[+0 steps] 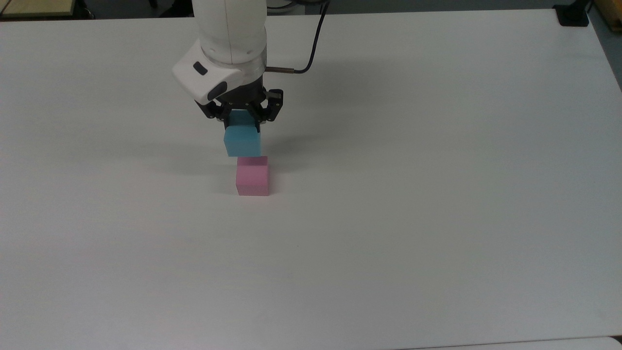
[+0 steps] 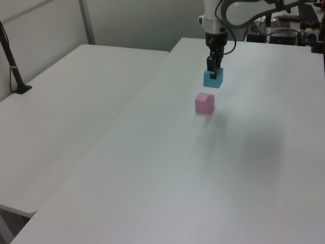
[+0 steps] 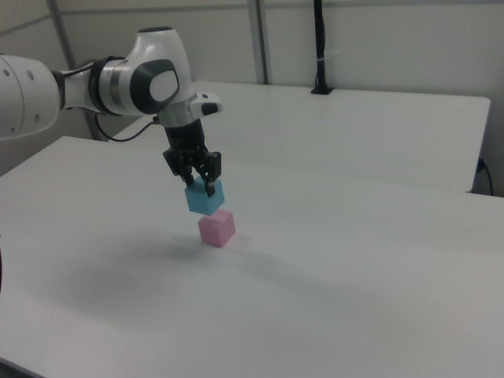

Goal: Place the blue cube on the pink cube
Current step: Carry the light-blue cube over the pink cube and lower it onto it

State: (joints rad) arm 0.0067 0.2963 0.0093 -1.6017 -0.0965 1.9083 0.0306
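On the white table [image 1: 437, 194], my gripper [image 1: 241, 122] clamps the blue cube [image 1: 242, 141]; I should centre it over the pink cube [image 1: 252, 176], then lower gently.

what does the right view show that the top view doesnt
The right view alone shows a second white table behind, a black pole standing on it, and a gap of air between the cubes. The top view alone shows a black clamp at the table corner. Both show the gripper holding the blue cube near the pink cube.
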